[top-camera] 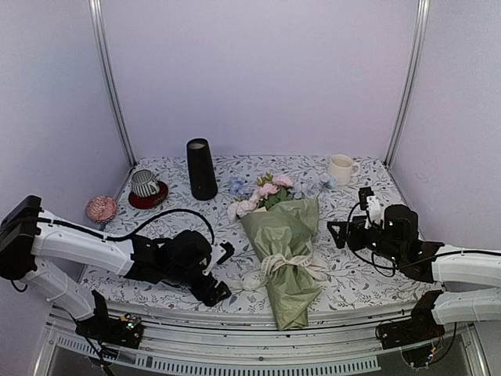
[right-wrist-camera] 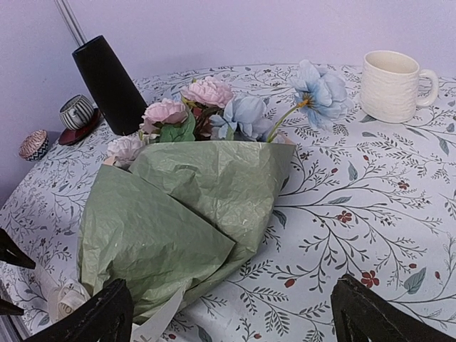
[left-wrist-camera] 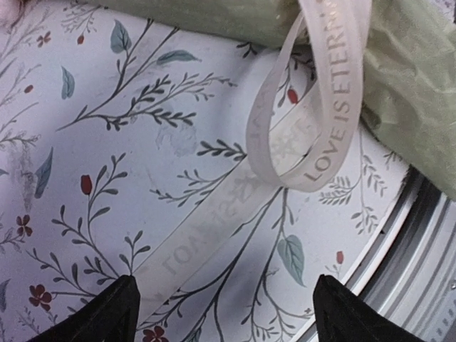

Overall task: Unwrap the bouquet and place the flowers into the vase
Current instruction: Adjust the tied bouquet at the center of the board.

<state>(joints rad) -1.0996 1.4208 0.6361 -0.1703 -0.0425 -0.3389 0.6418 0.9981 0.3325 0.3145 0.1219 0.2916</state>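
The bouquet (top-camera: 286, 251) lies in the middle of the table in sage-green paper, blooms pointing to the back, tied with a cream ribbon (top-camera: 274, 266). Pink, white and pale blue flowers (right-wrist-camera: 214, 107) stick out of its top. The black vase (top-camera: 201, 169) stands upright at the back left. My left gripper (top-camera: 221, 272) is low over the table just left of the ribbon. It is open, and a flat ribbon tail (left-wrist-camera: 214, 228) runs between its fingers (left-wrist-camera: 107, 313) without being pinched. The ribbon's loop (left-wrist-camera: 320, 121) curls just ahead. My right gripper (top-camera: 335, 233) is open to the right of the bouquet (right-wrist-camera: 185, 214), holding nothing.
A cream mug (top-camera: 340, 168) stands at the back right. A striped cup on a red saucer (top-camera: 145, 184) and a pink round thing (top-camera: 101, 208) sit at the left. The table's front edge (left-wrist-camera: 420, 235) runs close by the left gripper.
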